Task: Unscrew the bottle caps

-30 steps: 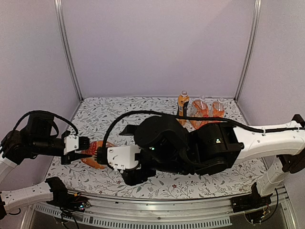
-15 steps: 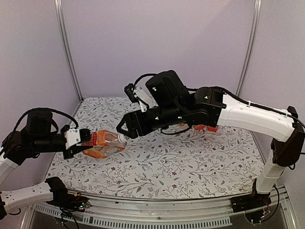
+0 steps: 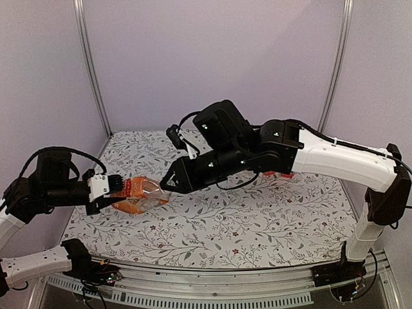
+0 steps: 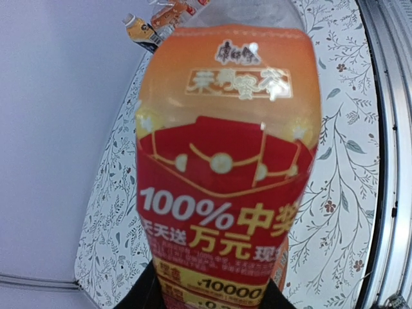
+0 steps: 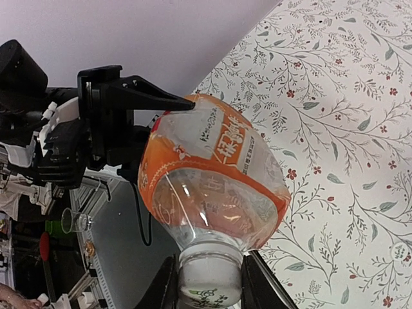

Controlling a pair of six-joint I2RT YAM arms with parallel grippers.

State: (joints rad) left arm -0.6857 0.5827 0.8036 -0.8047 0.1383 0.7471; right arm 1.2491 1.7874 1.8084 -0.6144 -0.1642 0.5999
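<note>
White cap (image 5: 210, 270): on its bottle, neck pointing right, pinched between the two fingers of the right tool (image 5: 210, 283), which is clenched on it. Not yet off, as far as we can see.

Bottle (image 3: 140, 194): red-and-orange label, lying nearly level over the near-left part of the counter (image 3: 257, 219). Its underside is clear of the counter. The left tool (image 3: 114, 193) is grasping it at the base end, over the label.

Another bottle (image 4: 139, 29) stands well apart, toward the far edge.

Risks, as we judge them:
- The left grip sits on slick label film. When the right wrist turns, the whole bottle may spin with the cap and the thread never breaks.
- The cap is small and smooth, so the fingers may slip round it.
- The bottle lies sideways and looks empty. Once the cap loosens, any last drops may run out over the counter.
- A hard squeeze on the thin wall would push them out sooner.
</note>
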